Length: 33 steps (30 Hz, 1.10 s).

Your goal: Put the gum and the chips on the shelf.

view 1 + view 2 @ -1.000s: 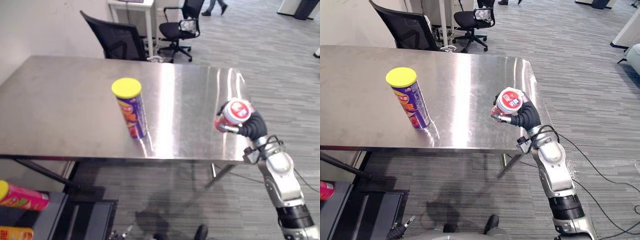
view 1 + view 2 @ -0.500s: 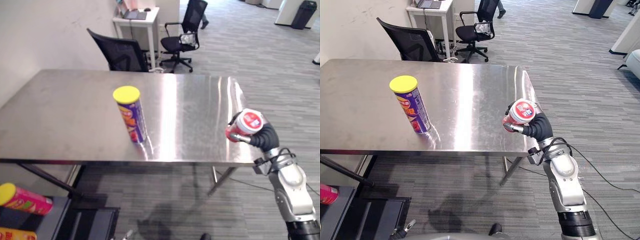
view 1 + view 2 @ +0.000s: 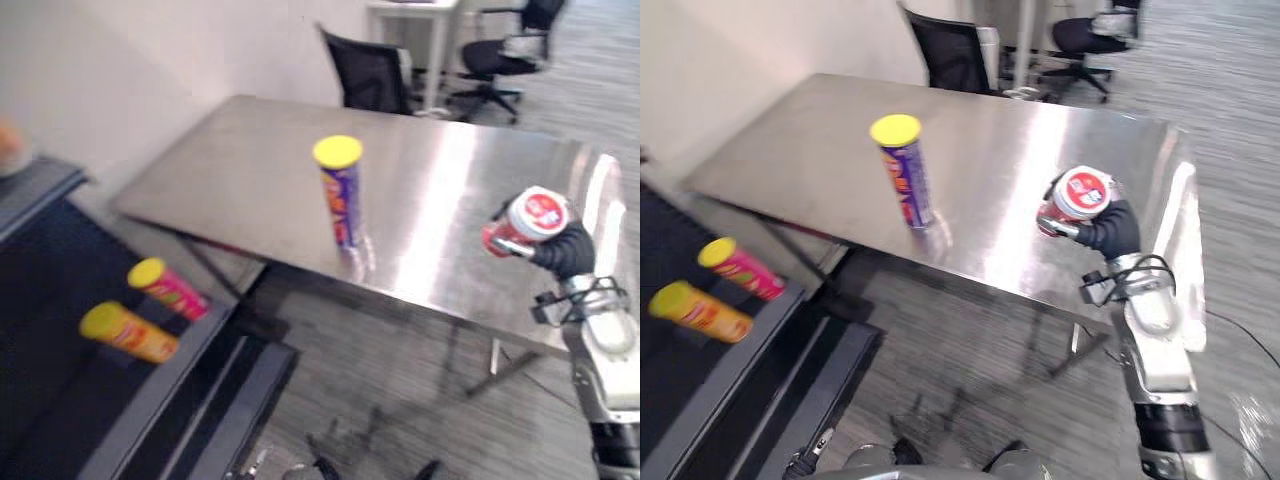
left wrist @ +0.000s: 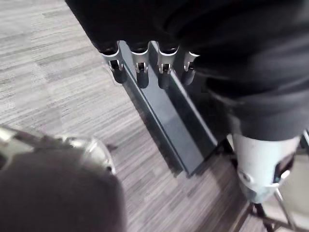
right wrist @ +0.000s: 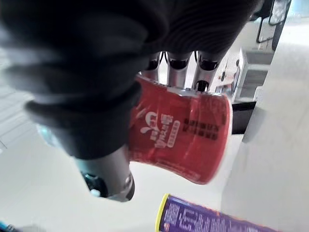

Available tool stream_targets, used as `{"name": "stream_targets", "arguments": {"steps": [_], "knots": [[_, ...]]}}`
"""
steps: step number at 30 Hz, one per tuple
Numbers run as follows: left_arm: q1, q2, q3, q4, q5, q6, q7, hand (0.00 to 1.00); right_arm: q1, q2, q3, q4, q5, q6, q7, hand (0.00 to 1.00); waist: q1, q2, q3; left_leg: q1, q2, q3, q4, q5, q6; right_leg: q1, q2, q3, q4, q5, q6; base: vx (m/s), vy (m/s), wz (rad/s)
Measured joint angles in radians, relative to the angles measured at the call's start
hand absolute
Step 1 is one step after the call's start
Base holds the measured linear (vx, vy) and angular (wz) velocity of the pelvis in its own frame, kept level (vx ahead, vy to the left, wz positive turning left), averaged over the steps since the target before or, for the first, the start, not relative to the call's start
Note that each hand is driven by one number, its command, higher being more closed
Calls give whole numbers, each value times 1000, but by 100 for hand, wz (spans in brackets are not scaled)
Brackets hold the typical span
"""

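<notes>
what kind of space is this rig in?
Probably an open office or lab: a black office chair behind a steel table, more chairs further back, and grey striped carpet throughout.

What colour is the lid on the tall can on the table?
Yellow lid on a purple can; clearest in the right eye view.

The steel table (image 3: 240, 165) carries one purple chips can (image 3: 340, 195) with a yellow lid, standing upright toward its near edge. To the left, well apart from the table, a dark shelf (image 3: 45, 300) holds a pink can (image 3: 167, 288) and an orange can (image 3: 128, 332), both yellow-lidded, standing upright near each other. Grey striped floor (image 3: 400, 380) lies beneath.
</notes>
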State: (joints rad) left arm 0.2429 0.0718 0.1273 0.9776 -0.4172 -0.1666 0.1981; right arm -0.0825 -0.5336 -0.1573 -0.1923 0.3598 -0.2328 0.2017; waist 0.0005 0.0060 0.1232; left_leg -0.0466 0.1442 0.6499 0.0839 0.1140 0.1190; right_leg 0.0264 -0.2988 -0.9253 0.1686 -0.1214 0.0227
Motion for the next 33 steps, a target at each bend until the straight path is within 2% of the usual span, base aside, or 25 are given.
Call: {"name": "stream_targets", "arguments": {"steps": [1, 2, 6, 8, 9, 10, 13, 15, 18, 22, 26, 28, 31, 33], "knots": [[-1, -4, 6, 20, 0, 2, 2, 0, 5, 17, -4, 0, 0, -1, -4, 100, 6, 2, 1, 1, 19, 48, 38, -44, -28, 3, 2, -49, 7, -1, -9, -60, -1, 110], [5, -12, 9, 19, -1, 1, 0, 0, 12, 28, -3, 0, 0, -1, -7, 100, 2, 0, 0, 6, 27, 60, 58, -61, -41, 4, -3, -70, 13, -3, -13, -13, -19, 98], [35, -30, 14, 19, -2, -34, 20, 0, 46, 42, -2, 1, -3, -1, -23, 100, -3, 10, 0, 128, 10, 20, -49, -38, -161, 3, -48, -147, 88, -5, -14, -25, 116, 69], [35, -27, -1, 18, -2, -41, 20, 0, 46, 53, -1, 4, -11, 0, -44, 100, -2, 15, 2, 144, -7, -7, -128, -63, -204, -22, -77, -165, 149, -5, -15, -94, 270, 37], [35, -22, -2, 17, -2, -41, 20, 0, 46, 68, -2, 4, -11, 0, -47, 100, -3, 14, 2, 151, -18, -9, -144, -69, -206, -23, -91, -168, 165, -4, -15, -141, 287, 40], [35, -5, -3, 15, -2, -42, 22, 0, 47, 112, 3, 5, -30, 1, -54, 100, -2, -8, 10, 159, -46, -18, -173, -80, -197, -23, -123, -172, 192, 2, -8, -111, 223, 36], [36, 19, -4, 17, 0, -37, 24, 0, 47, 148, 22, 5, -59, 2, -58, 100, 10, -42, 16, 152, -74, -42, -178, -116, -164, -22, -149, -170, 201, 41, -3, -93, 175, 31], [43, 21, -3, 18, 0, -26, 25, 0, 50, 154, 30, 4, -77, 2, -60, 100, 24, -42, 17, 152, -90, -58, -178, -131, -149, -20, -160, -142, 193, 81, -2, -112, 173, 16], [60, 23, -1, 18, 0, -16, 28, 0, 52, 155, 59, 4, -82, 2, -61, 100, 34, -37, 22, 137, -103, -62, -182, -154, -134, -25, -155, -77, 162, 121, 22, -112, 144, 8], [64, 30, 22, 18, -1, 4, 30, 0, 44, 155, 66, 4, -86, 4, -56, 100, 43, -53, 30, 94, -96, -57, -132, -166, -124, -28, -127, -49, 103, 121, 22, 17, 7, 2], [64, 29, 45, 17, -2, 2, 19, 0, 38, 155, 88, 4, -86, 5, -37, 100, 45, -39, 40, 67, -75, -58, -111, -166, -132, -39, -107, -49, 93, 121, 22, 63, -34, 1], [64, 24, 47, 18, -7, 2, 16, 0, 19, 155, 99, 7, -85, 5, -12, 100, 59, -35, 44, 65, -63, -58, -103, -164, -141, -39, -97, -48, 95, 121, 22, 79, -29, 0], [65, 11, 50, 16, -14, 2, 15, 0, -35, 155, 146, 13, -85, 5, 23, 100, 70, -42, 51, 50, -49, -62, -52, -184, -136, -39, -104, -35, 113, 121, 22, 56, 11, 2], [65, 8, 58, 15, -20, 2, 13, 0, -75, 156, 204, 13, -85, 5, 53, 100, 92, -54, 61, 37, -43, -69, 8, -215, -130, -37, -122, -24, 138, 121, 22, 63, 61, 16]]}}
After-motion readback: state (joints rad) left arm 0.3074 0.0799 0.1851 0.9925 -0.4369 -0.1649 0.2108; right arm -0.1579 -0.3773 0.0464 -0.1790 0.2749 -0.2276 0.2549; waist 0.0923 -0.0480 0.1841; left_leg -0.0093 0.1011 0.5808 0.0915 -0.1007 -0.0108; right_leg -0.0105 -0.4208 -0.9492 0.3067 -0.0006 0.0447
